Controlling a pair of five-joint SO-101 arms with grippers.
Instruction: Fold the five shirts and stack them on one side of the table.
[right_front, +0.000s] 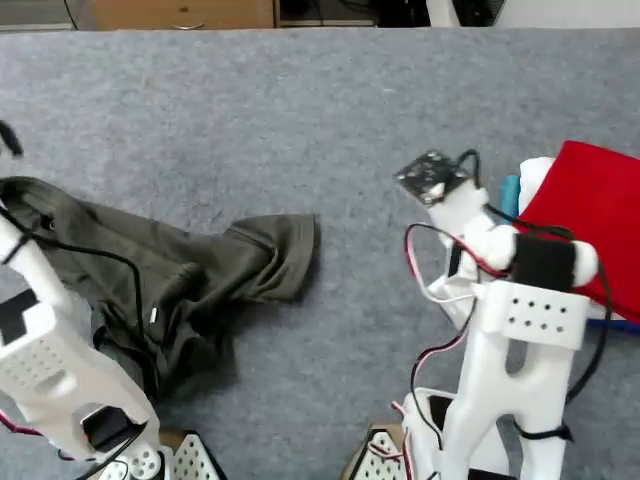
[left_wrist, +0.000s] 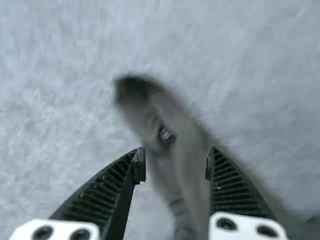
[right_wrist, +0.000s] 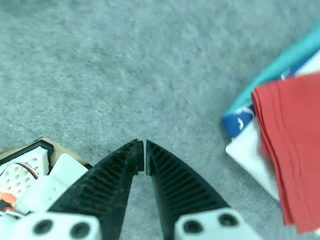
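A dark olive shirt (right_front: 200, 270) lies crumpled on the left of the grey table (right_front: 330, 120), one end pointing toward the middle. In the left wrist view my left gripper (left_wrist: 175, 165) is open, and a blurred strip of the olive shirt (left_wrist: 150, 115) with a small snap runs between its fingers. At the table's right edge sits a stack of folded shirts, topped by a red shirt (right_front: 590, 210) (right_wrist: 290, 145) over white (right_wrist: 250, 155), blue (right_wrist: 237, 122) and teal (right_wrist: 280, 65) ones. My right gripper (right_wrist: 145, 146) is shut on nothing above bare carpet, just left of the stack.
The left arm (right_front: 40, 350) rises from the near left corner, cables trailing over the olive shirt. The right arm (right_front: 520, 300) stands at the near right beside the stack. A wooden cabinet (right_front: 180, 12) lies beyond the far edge.
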